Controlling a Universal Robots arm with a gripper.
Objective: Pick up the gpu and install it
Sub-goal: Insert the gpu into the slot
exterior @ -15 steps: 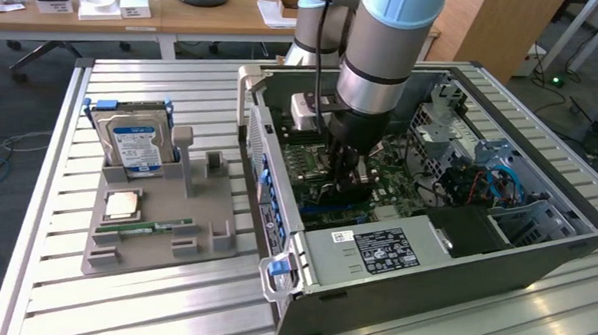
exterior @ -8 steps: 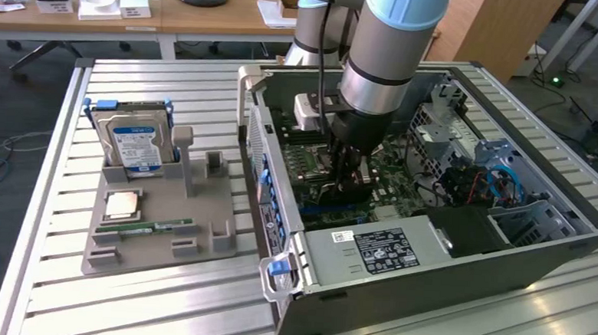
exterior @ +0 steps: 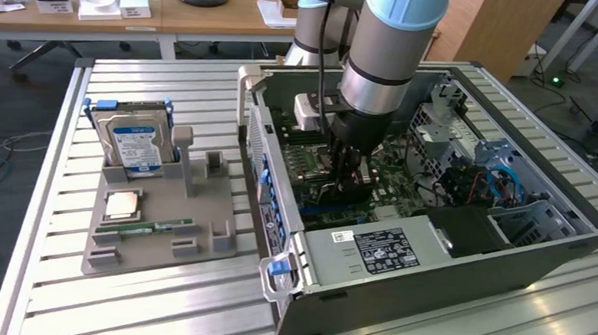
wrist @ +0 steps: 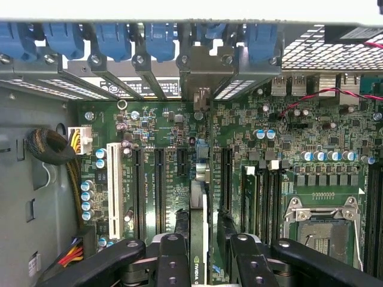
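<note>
My arm, grey-jointed with a pale blue sleeve, reaches straight down, wrist vertical. My black two-fingered gripper (exterior: pixel 344 187) (wrist: pixel 201 248) points downward. Black fingers (wrist: pixel 173 258) stand partway apart, clamped one on each face of the thin green-edged gpu card (wrist: pixel 198 236), which stands on edge between them.

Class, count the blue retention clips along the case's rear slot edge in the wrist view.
6 blue clips, side by side along that edge; more may be hidden.
</note>
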